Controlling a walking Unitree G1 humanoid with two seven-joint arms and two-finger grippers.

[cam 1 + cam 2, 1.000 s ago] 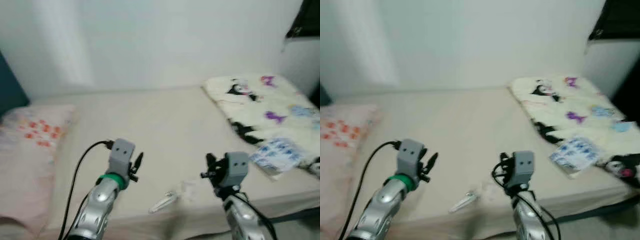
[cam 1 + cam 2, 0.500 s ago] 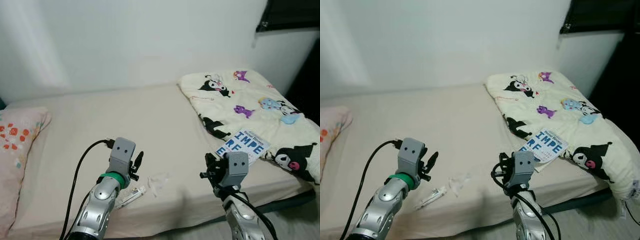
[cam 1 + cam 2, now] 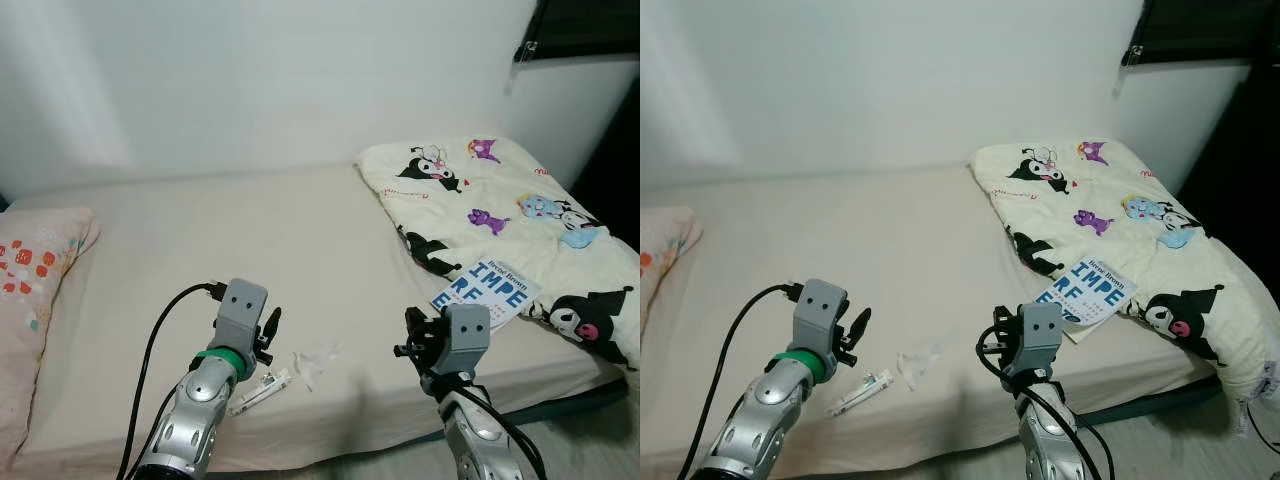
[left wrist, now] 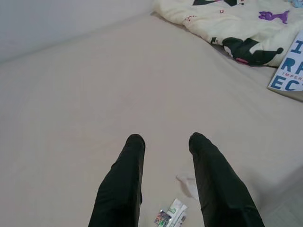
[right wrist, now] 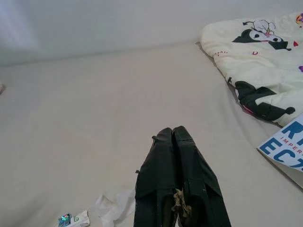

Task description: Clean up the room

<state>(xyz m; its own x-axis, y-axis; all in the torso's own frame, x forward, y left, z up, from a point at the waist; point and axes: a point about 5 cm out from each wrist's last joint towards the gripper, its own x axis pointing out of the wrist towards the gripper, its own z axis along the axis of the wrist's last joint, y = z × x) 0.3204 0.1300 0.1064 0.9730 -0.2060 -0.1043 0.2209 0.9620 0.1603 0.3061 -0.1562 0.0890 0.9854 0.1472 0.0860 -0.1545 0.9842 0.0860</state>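
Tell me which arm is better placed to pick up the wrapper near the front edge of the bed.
Probably the left. The left gripper is open and hangs just above the wrapper, with the crumpled tissue beside it. The right gripper is shut and farther away, nearer the book.

Cream cartoon-print blanket (image 3: 500, 210), beige bed (image 3: 250, 250)

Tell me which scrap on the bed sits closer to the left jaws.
The long wrapper, right beside the left gripper; the crumpled clear plastic lies further right.
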